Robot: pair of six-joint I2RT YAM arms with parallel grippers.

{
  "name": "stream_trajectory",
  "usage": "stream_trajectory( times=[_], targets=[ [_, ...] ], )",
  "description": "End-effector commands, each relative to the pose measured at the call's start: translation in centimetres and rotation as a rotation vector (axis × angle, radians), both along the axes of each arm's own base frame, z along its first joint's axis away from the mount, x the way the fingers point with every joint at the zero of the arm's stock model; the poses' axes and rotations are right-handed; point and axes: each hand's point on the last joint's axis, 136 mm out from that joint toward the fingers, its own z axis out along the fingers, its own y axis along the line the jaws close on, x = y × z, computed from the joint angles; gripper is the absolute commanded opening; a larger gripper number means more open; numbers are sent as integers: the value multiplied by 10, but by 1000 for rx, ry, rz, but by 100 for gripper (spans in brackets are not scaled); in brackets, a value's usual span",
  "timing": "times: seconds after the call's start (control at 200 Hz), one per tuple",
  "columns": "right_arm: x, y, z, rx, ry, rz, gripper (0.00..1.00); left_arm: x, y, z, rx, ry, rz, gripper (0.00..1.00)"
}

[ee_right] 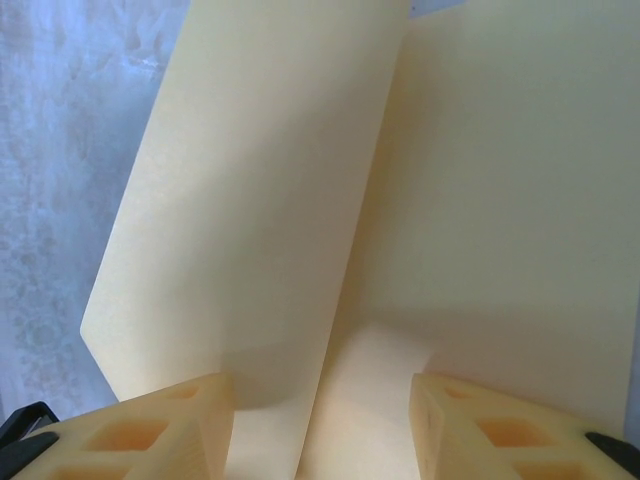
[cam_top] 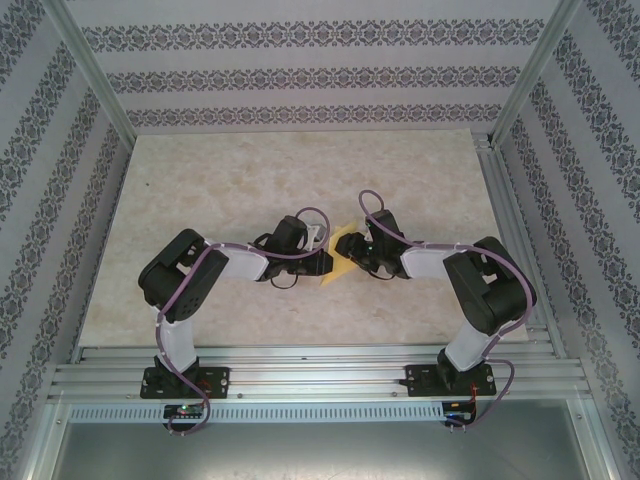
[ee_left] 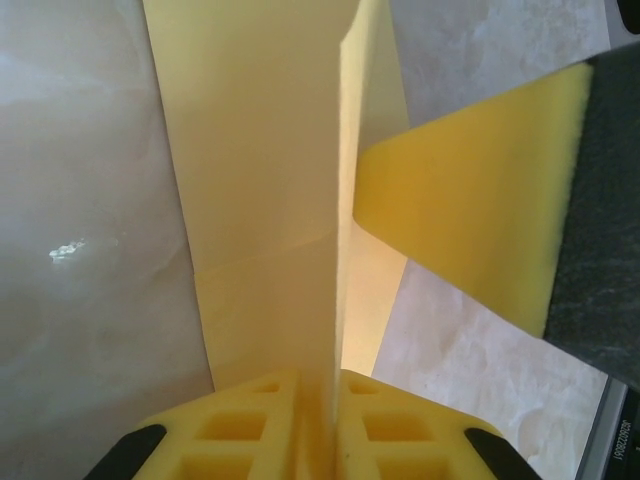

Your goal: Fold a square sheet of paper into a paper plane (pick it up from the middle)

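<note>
The square sheet of paper (cam_top: 340, 256), folded and yellow, is held up between my two grippers at the middle of the table. In the left wrist view the paper (ee_left: 260, 150) stands as an upright fold, and my left gripper (ee_left: 335, 425) is shut on its lower edge. One yellow-padded finger (ee_left: 470, 220) of the right gripper reaches in from the right, beside the fold. In the right wrist view the paper (ee_right: 260, 200) shows two flaps meeting at a crease. My right gripper (ee_right: 320, 430) is open and straddles that crease. From above, the left gripper (cam_top: 322, 262) and right gripper (cam_top: 360, 250) face each other.
The beige marbled tabletop (cam_top: 250, 180) lies beyond the arms, with patterned walls on three sides. An aluminium rail (cam_top: 320, 375) runs along the near edge, and a metal frame post (cam_top: 500, 170) borders the right side.
</note>
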Motion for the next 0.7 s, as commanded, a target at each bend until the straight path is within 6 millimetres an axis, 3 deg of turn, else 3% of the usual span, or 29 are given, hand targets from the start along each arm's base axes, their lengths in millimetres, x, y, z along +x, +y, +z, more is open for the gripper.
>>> stream_trajectory(
  times=[0.0,0.135,0.694],
  targets=[
    [1,3,17,20,-81,21,51,2,0,-5,12,19,-10,16],
    [2,4,30,24,-123,36,52,1,-1,-8,11,30,-22,16],
    [2,8,-5,-24,-32,59,52,0,-4,-8,13,41,-44,17]
  ],
)
